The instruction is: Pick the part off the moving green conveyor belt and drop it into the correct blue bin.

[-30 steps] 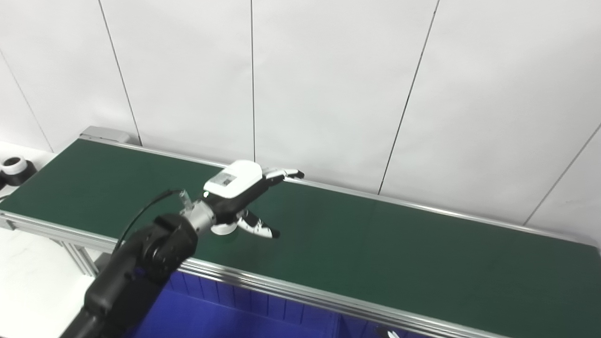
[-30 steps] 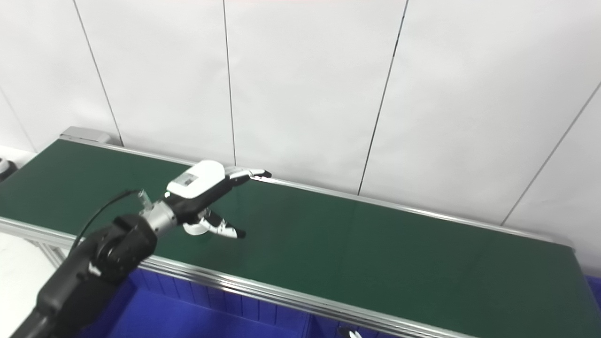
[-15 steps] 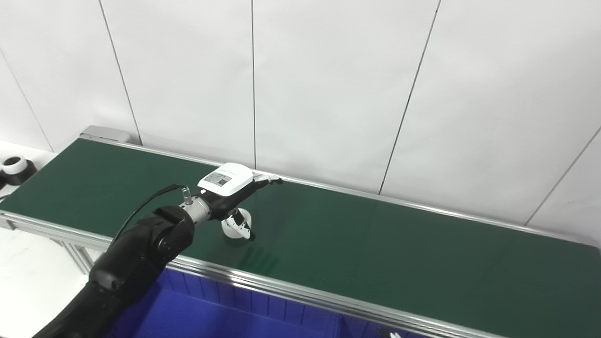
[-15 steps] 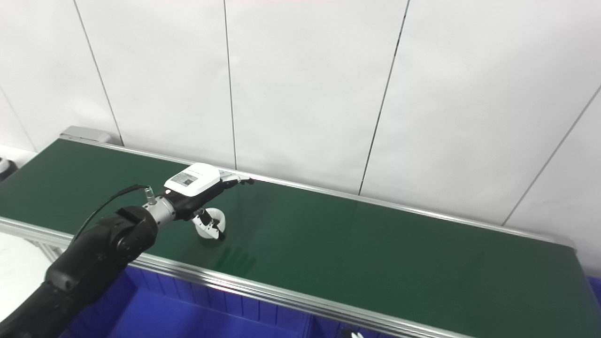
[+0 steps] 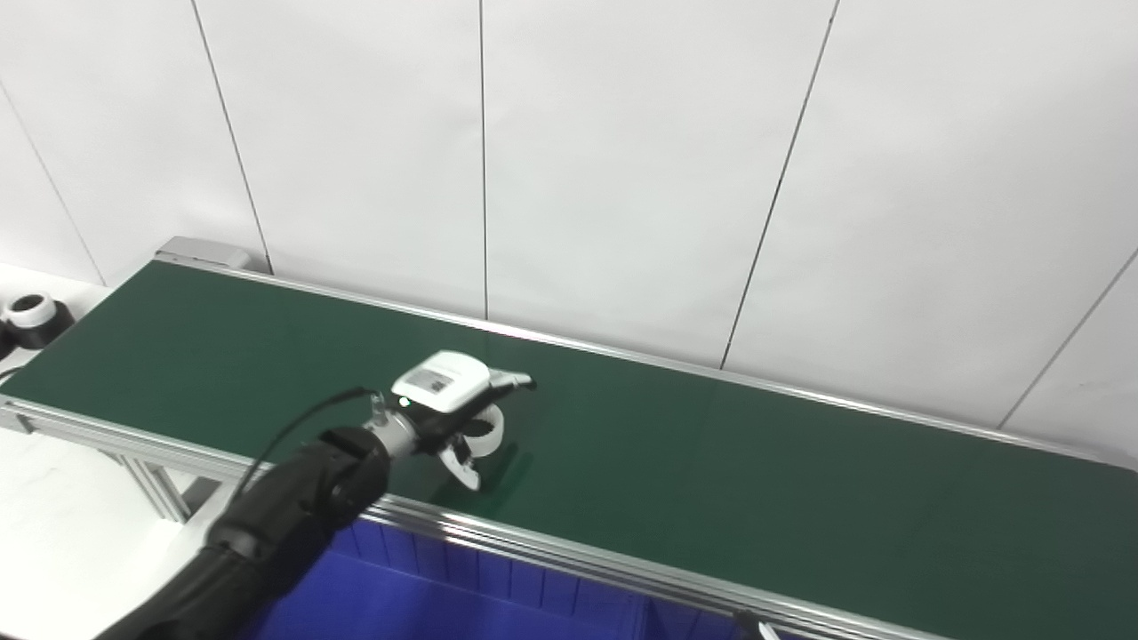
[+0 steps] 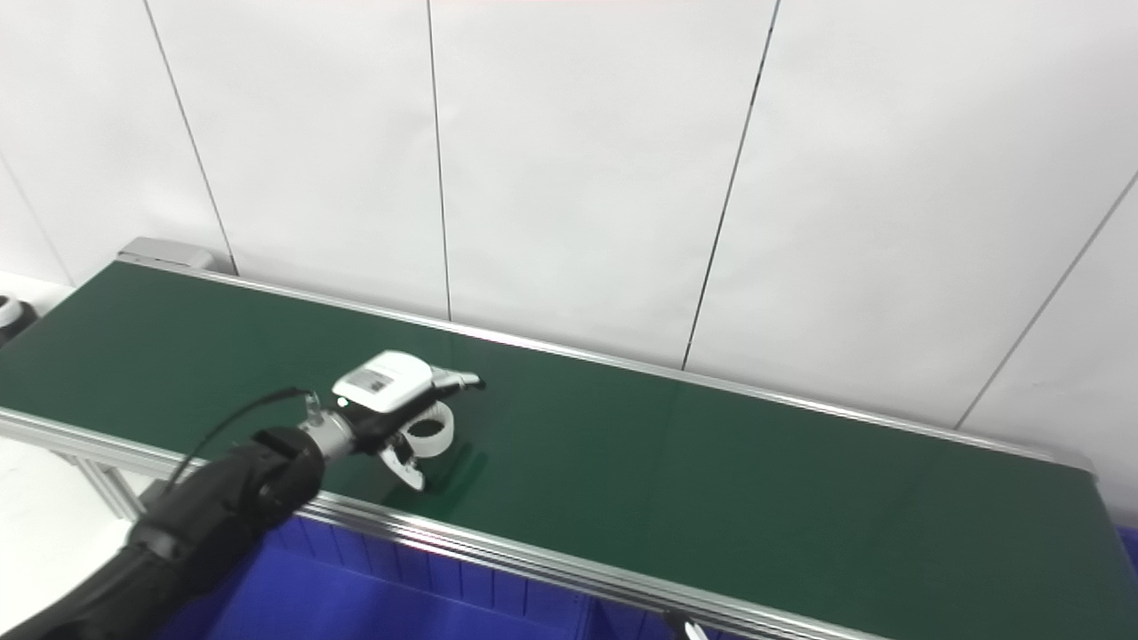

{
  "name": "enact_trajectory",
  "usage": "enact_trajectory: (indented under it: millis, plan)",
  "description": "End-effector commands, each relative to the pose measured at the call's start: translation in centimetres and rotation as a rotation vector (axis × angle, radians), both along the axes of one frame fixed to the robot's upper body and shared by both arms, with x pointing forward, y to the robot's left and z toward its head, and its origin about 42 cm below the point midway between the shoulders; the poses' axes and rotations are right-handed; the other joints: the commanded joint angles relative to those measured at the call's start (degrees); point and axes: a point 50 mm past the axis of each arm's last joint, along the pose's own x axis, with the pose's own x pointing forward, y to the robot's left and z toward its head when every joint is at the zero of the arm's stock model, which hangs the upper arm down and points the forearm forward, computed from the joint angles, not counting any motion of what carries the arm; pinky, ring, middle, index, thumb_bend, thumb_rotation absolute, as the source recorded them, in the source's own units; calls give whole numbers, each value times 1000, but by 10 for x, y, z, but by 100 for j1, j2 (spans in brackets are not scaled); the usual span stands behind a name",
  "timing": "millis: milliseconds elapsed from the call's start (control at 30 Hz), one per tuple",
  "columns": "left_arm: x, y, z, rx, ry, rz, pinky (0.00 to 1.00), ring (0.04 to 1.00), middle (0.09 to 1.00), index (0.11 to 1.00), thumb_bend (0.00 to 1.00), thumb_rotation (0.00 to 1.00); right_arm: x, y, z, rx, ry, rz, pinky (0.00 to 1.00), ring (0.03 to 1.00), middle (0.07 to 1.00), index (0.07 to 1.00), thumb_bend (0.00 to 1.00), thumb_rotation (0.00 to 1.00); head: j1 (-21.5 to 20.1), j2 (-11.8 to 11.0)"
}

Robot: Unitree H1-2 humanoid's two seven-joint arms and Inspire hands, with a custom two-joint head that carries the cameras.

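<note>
A white ring part (image 5: 487, 433) is on the green conveyor belt (image 5: 756, 498), left of the middle and close to the front rail. My left hand (image 5: 449, 400) hovers low over it. The fingers (image 5: 514, 383) stretch out past the ring's far side, and the thumb (image 5: 462, 467) points down on its near side. The palm hides whether they press on the ring. Of my right hand, only a white fingertip (image 5: 763, 629) shows at the bottom edge, below the belt.
A blue bin (image 5: 427, 604) with ribbed walls stands below the belt's front rail (image 5: 569, 556). Another blue bin edge (image 6: 1127, 533) shows at the far right. On the white table at the left sits a black-and-white ring (image 5: 29, 313). A white panel wall runs behind the belt.
The ring has travelled right along the belt. My left hand followed it, dropped lower and came nearer the front rail, and its thumb swung down beside the ring.
</note>
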Motion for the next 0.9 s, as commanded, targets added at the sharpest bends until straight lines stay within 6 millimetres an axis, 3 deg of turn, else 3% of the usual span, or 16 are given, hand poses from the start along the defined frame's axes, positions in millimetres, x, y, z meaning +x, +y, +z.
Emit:
enact_trajectory:
  millis: [0,300,400,467,567,700,867]
  plan:
    - [23,-8,24,-13,-99,-16,793,860,875,885,916,53,5,-3,14,7,-58,-4,851,947,985,968,364,958,-13,6]
    - [30,-38,-8,41,-60,7,724,829,872,872,919,4,2,-3,16,4,-58,-18,898,955,973,958,380,966,-56,7]
    - [32,-45,-17,37,-51,22,622,736,831,827,914,0,2,-3,16,2,-61,-18,899,954,971,956,375,966,-68,20]
    - [33,-50,-22,44,-42,31,606,713,812,809,911,0,2,-3,17,2,-63,-19,898,954,970,956,373,967,-76,44]
    - [34,-57,-29,43,-27,29,542,651,774,759,841,0,2,-2,18,4,-62,-20,898,954,969,954,382,961,-83,56]
    - [36,-62,-26,31,4,10,499,611,735,738,807,0,1,-3,18,5,-59,-21,899,957,971,956,382,965,-83,70]
    - [37,-64,-16,46,39,-18,512,626,753,741,810,0,0,-3,17,5,-63,-21,889,949,967,951,378,966,-74,65]
